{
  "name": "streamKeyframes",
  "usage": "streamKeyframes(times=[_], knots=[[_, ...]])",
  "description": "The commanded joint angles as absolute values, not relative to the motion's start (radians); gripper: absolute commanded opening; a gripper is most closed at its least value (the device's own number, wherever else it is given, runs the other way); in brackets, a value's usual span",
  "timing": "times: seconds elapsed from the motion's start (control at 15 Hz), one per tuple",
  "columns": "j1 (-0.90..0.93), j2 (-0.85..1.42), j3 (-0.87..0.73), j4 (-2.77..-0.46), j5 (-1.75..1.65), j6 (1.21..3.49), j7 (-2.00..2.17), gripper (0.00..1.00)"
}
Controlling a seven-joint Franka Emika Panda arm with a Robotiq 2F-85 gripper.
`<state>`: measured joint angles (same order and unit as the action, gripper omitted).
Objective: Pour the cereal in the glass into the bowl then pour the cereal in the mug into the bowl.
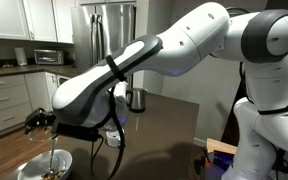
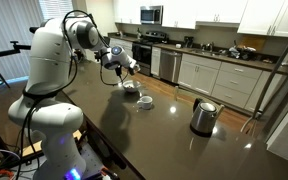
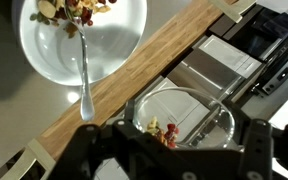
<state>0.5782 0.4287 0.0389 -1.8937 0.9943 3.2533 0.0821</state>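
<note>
My gripper (image 3: 174, 142) is shut on the clear glass (image 3: 189, 108), which lies tipped between the dark fingers. A few pieces of cereal (image 3: 162, 131) cling inside it near its lower wall. The white bowl (image 3: 119, 55) sits below and ahead, holding a heap of cereal (image 3: 72, 10) and a metal spoon (image 3: 84, 72). In both exterior views the gripper (image 1: 44, 120) (image 2: 124, 67) hangs just above the bowl (image 1: 29, 168) (image 2: 131, 87). The white mug (image 2: 145, 100) stands on the counter just beside the bowl.
A steel kettle (image 2: 204, 115) (image 1: 136, 98) stands farther along the dark countertop (image 2: 174, 140). The counter's edge runs close past the bowl, with wooden floor (image 3: 154, 60) below. Kitchen cabinets and a fridge (image 1: 109, 35) stand behind.
</note>
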Motion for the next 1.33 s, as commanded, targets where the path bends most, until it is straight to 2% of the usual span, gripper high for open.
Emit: streamKeyframes(times=[0.0,0.6,1.27], knots=[[0.631,0.372,-0.019,-1.924,0.989,3.238,0.117,0.60],[0.714,0.349,-0.092,-1.917,0.991,3.264,0.108,0.60],[0.687,0.444,-0.096,-1.894,1.009,3.175,0.126,0.60]])
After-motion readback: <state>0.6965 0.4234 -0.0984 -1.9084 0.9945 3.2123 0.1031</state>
